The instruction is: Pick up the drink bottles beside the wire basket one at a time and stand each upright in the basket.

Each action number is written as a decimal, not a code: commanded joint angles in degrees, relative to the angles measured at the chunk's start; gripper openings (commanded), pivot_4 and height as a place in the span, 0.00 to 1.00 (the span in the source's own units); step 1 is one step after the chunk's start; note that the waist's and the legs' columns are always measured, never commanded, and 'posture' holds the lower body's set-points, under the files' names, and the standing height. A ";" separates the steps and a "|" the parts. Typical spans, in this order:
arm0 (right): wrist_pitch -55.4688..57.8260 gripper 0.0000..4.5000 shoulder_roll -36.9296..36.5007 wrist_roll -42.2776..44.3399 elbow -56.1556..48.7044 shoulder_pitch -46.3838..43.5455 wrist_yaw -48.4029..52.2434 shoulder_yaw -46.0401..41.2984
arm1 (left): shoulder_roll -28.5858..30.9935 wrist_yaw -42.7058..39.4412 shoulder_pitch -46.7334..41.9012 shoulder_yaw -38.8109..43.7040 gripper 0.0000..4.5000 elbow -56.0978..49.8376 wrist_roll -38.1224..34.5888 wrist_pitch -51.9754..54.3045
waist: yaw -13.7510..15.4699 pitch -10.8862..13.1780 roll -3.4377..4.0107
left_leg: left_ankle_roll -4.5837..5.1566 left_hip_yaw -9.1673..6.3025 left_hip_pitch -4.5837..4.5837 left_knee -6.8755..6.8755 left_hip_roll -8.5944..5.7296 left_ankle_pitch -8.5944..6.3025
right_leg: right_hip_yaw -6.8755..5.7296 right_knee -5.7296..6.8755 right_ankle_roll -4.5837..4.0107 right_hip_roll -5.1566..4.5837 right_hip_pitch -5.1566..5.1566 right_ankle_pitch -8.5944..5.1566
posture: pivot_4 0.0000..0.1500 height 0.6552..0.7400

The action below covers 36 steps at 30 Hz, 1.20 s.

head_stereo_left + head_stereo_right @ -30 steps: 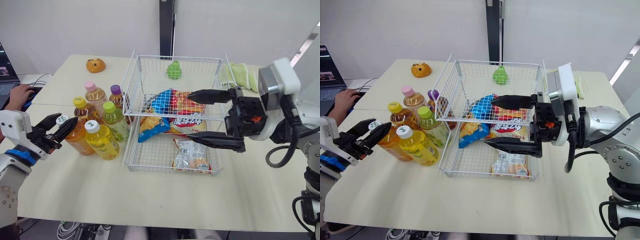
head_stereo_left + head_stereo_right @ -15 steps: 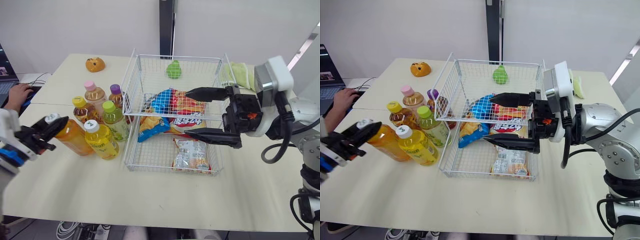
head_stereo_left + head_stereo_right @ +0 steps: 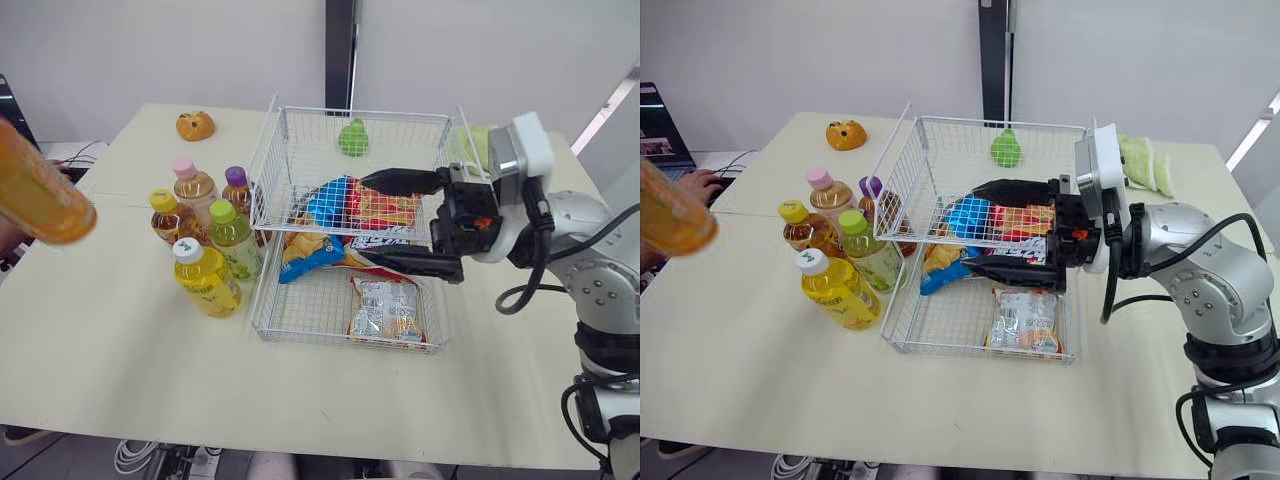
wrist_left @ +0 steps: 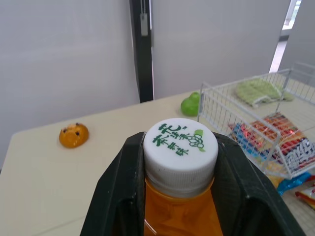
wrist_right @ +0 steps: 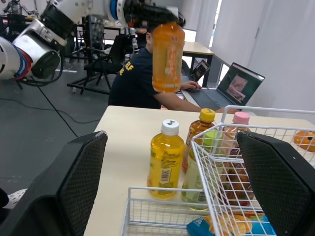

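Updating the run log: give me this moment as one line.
left gripper: shut on orange bottle, held aloft | right gripper: open above wire basket | five bottles upright beside basket

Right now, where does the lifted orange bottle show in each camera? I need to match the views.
Left eye: orange bottle at the far left edge, off the table.
Right eye: orange bottle at the left edge again.
Left wrist: orange bottle close up, white cap between the fingers.
Right wrist: orange bottle in the air above the yellow bottle.
Shared landmark: the wire basket, in all four.
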 commanded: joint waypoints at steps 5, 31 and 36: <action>-1.87 1.00 -0.36 -3.98 0.70 -1.16 -2.45 -2.08 | 1.10 0.04 -33.72 -28.89 0.30 4.59 -6.28 -6.51 | 0.41 0.01 0.01 | 0.00 -0.08 -0.15 0.05 -0.02 0.01 | -0.06 -0.02 0.00 0.01 -0.04 0.00 | 1.00 1.00; 11.25 1.00 -13.59 3.57 -20.14 13.98 -27.11 -24.87 | -65.20 -4.62 -81.33 -54.23 0.30 48.90 32.97 -39.52 | 1.22 0.49 0.69 | 0.07 -0.17 -0.49 0.88 -0.11 -0.05 | 0.20 0.34 0.15 0.11 -0.18 -0.07 | 1.00 1.00; 13.28 1.00 -15.40 8.19 -23.23 16.92 -31.64 -29.29 | -70.56 -2.28 -83.10 -53.75 0.30 56.21 36.90 -45.24 | 1.13 0.53 0.75 | 0.07 -0.20 -0.50 0.85 -0.11 -0.05 | 0.20 0.35 0.15 0.12 -0.19 -0.08 | 1.00 1.00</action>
